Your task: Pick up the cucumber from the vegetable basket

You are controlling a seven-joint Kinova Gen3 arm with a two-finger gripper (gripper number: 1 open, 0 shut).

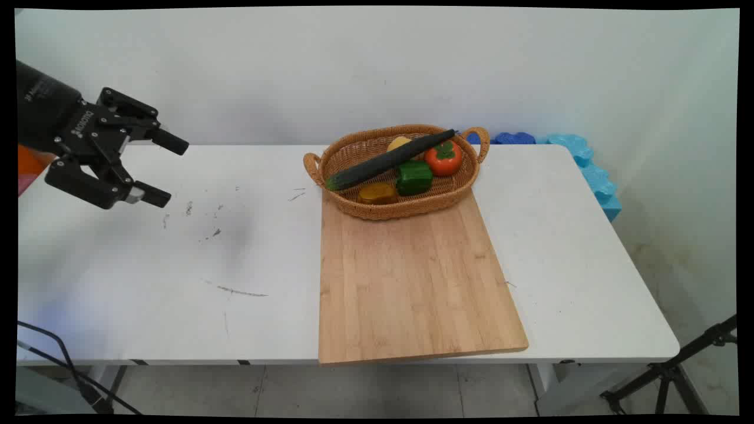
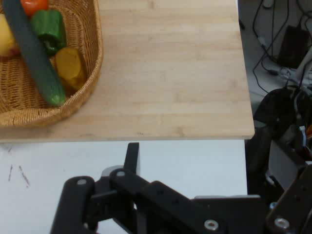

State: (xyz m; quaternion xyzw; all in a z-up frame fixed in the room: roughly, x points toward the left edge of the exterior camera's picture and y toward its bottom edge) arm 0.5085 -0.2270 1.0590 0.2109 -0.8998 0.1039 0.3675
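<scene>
My black gripper [image 1: 169, 171] hangs open above the left part of the white table [image 1: 177, 282], nothing between its fingers. One finger [image 2: 131, 155] shows in the hand view over bare table. To its right lies a wooden cutting board [image 1: 412, 282] [image 2: 170, 73]. A wicker basket [image 1: 406, 213] [image 2: 92, 63] stands on the board's far end. It holds a long dark cucumber [image 1: 383, 162] [image 2: 36, 58], a tomato [image 1: 443, 158] [image 2: 34, 5], a green pepper [image 1: 413, 176] [image 2: 51, 27], a yellow-orange pepper [image 1: 377, 192] [image 2: 70, 66] and a yellow fruit [image 1: 399, 142] [image 2: 7, 44].
Blue foam pieces [image 1: 583, 159] line the table's far right corner. A black tripod [image 1: 671, 371] stands on the floor at the right, and black cables [image 1: 59, 353] hang at the near left. Dark scuff marks [image 1: 235, 291] dot the tabletop.
</scene>
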